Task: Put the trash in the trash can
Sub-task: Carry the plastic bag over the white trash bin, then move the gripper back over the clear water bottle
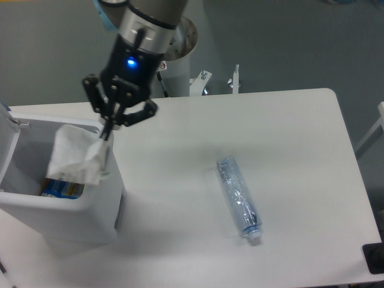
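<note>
My gripper (107,133) is shut on a crumpled white plastic wrapper (75,156), one piece of the trash. The wrapper hangs over the open top of the white trash can (24,204) at the table's left, just inside its grey-panelled right rim (108,157). The other piece of trash, a crushed bluish clear bottle (238,197) with a white cap, lies on the table right of centre, well apart from the gripper.
A blue and yellow package (60,188) lies at the bottom of the can. The can's lid (7,114) stands open at the far left. The arm's base column (174,60) rises behind the table's back edge.
</note>
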`<state>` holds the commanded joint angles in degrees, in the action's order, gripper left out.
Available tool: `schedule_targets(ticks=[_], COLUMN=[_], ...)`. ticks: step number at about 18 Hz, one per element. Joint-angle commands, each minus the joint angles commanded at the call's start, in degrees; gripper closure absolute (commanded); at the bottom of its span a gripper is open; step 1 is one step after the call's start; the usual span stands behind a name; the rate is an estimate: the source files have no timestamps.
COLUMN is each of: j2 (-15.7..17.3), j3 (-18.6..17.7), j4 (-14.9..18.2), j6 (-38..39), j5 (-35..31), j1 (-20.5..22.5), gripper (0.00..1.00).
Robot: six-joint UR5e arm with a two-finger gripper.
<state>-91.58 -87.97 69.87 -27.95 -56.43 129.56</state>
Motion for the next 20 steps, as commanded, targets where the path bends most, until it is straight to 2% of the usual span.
schedule_targets(ticks=[6,9,10,11,14,18,20], j2=[-0.35,-0.61,-0.62,-0.62,-0.79,-1.67,-2.19], j3=[-0.35,-0.36,-0.27,-0.18,0.08,0.79,1.05], j4=[-0.18,-0.26,-0.26,-0.26,-0.26,-2.72,-3.43], j6=[-0.61,-0.97,-1.05,-1.23,-1.49,-1.67,-1.67], j5=[0.09,0.18,0.18,0.18,0.09,0.09,0.17], j1=[-2.64,-2.73,-2.73,-2.73,-2.73,-1.94,-0.11], gripper=[1.00,0.62,0.52,0.46,0.36,0.32,0.32])
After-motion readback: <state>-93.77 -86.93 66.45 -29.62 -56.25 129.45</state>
